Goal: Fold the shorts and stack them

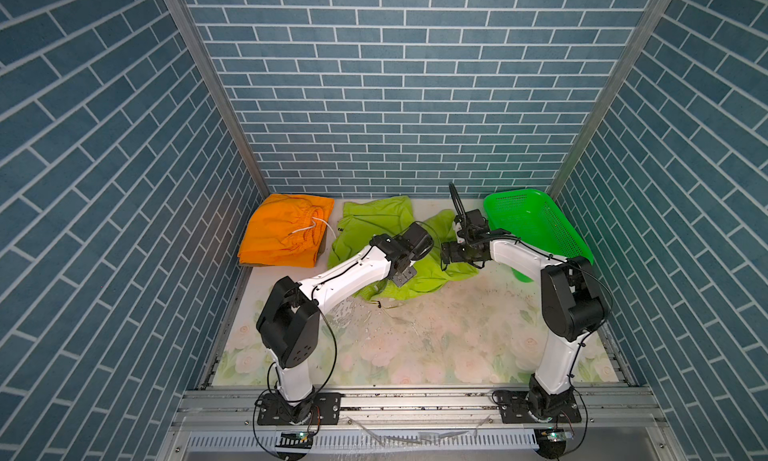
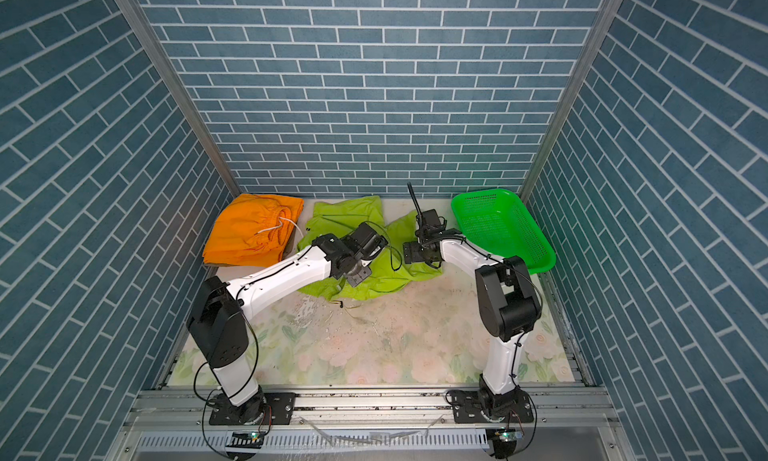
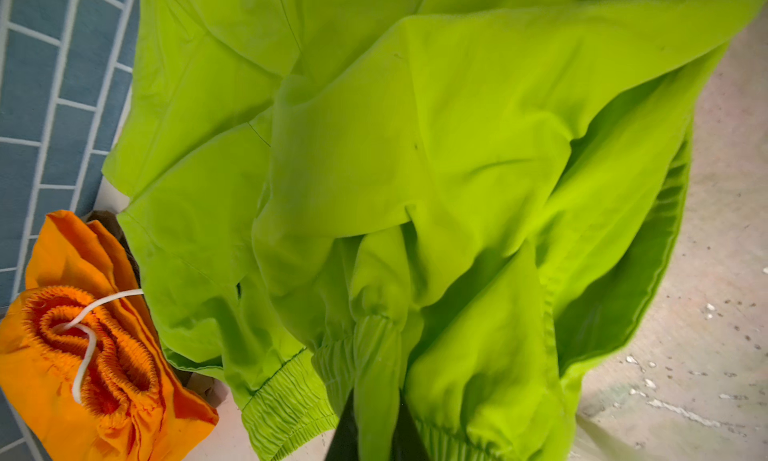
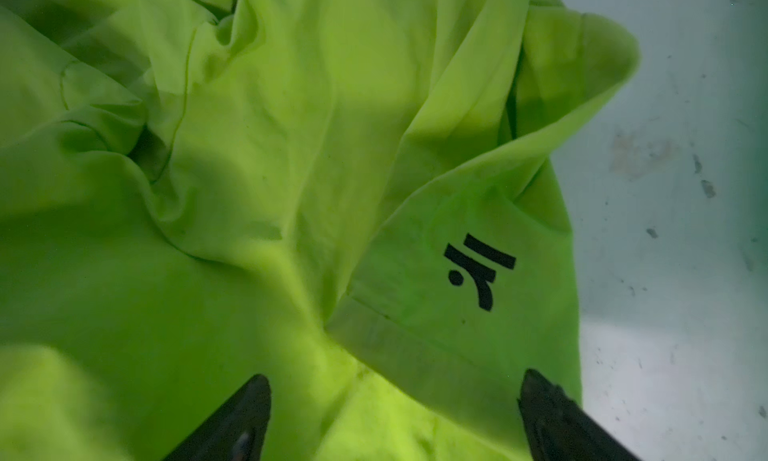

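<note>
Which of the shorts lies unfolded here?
The lime green shorts, spread out and crumpled; the orange shorts to their left in both top views are already folded into a compact bundle.

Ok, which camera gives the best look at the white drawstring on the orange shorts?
The left wrist view: the white drawstring lies close up, looping across the orange shorts. Both top views show it only as a thin line. The right wrist view misses it, showing just lime green shorts and table.
</note>
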